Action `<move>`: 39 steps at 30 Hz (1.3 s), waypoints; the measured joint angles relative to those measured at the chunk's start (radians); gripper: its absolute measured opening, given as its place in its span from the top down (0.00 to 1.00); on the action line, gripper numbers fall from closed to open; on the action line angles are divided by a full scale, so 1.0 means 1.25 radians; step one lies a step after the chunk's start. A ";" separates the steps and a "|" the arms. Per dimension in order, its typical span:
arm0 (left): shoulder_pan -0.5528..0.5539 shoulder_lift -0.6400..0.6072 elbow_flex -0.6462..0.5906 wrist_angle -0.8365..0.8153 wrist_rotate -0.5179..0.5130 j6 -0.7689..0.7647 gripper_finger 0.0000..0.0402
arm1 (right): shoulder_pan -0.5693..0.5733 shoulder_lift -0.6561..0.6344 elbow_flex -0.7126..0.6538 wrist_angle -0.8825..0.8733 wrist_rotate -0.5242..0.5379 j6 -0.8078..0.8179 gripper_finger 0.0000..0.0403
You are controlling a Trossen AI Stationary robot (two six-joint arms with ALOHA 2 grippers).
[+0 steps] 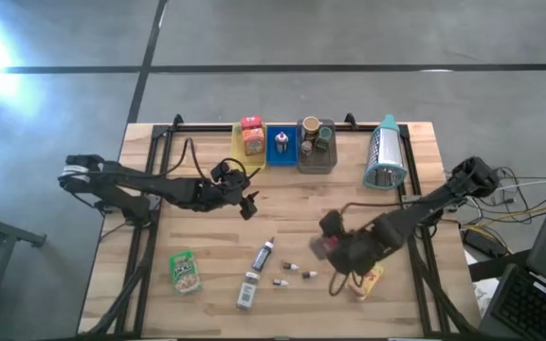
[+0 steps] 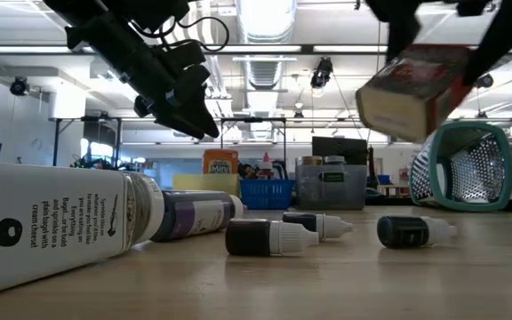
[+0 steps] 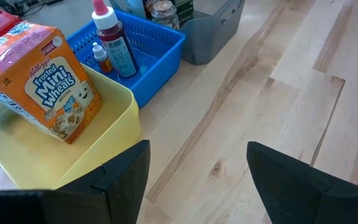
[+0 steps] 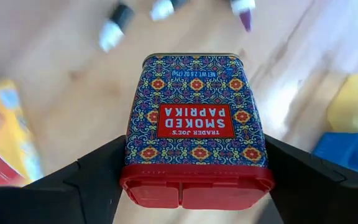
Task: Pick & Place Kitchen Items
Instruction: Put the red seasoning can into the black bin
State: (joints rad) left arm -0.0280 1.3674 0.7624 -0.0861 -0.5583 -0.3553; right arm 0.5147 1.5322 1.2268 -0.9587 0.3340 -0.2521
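Observation:
My right gripper (image 1: 335,248) is shut on a patterned smoked paprika tin (image 4: 194,112) with a red lid, held above the table's right middle. My left gripper (image 1: 245,204) stands open over bare wood beside the yellow tray (image 3: 104,118), with nothing between its fingers. On the table near the front lie a green pouch (image 1: 186,270), two slim bottles (image 1: 263,254) on their sides, three tiny vials (image 1: 292,273) and a yellow-orange packet (image 1: 373,281). My right gripper pinches the tin between its two fingers (image 4: 98,171), one on each narrow side (image 4: 132,155) just by the red lid end. The fingers come steeply from above. The tin (image 2: 416,89) hangs tilted, lifted clear of the table, its base end pointing away from the gripper.
Along the far edge stand the yellow tray with cereal boxes (image 1: 251,137), a blue tray (image 1: 281,144) with a red-capped bottle, a grey tray (image 1: 317,147) with jars, and a teal-handled grater (image 1: 385,156) on its side. Bare wood lies between the two grippers.

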 joint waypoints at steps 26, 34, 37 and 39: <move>0.000 0.000 0.000 0.003 0.000 0.000 0.32 | -0.325 0.297 0.177 -0.161 0.039 -0.496 0.22; 0.000 0.000 0.000 0.003 0.000 0.000 0.32 | -0.331 0.358 0.177 -0.186 0.062 -0.552 0.22; 0.000 0.000 0.000 0.003 0.000 0.000 0.32 | -0.331 0.382 0.179 -0.203 0.087 -0.545 0.23; 0.000 0.000 0.000 0.003 0.000 0.000 0.32 | -0.331 0.392 0.179 -0.209 0.107 -0.520 0.21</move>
State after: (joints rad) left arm -0.0277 1.3674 0.7624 -0.0830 -0.5580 -0.3553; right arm 0.1005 2.0222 1.4504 -1.2198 0.4675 -0.9019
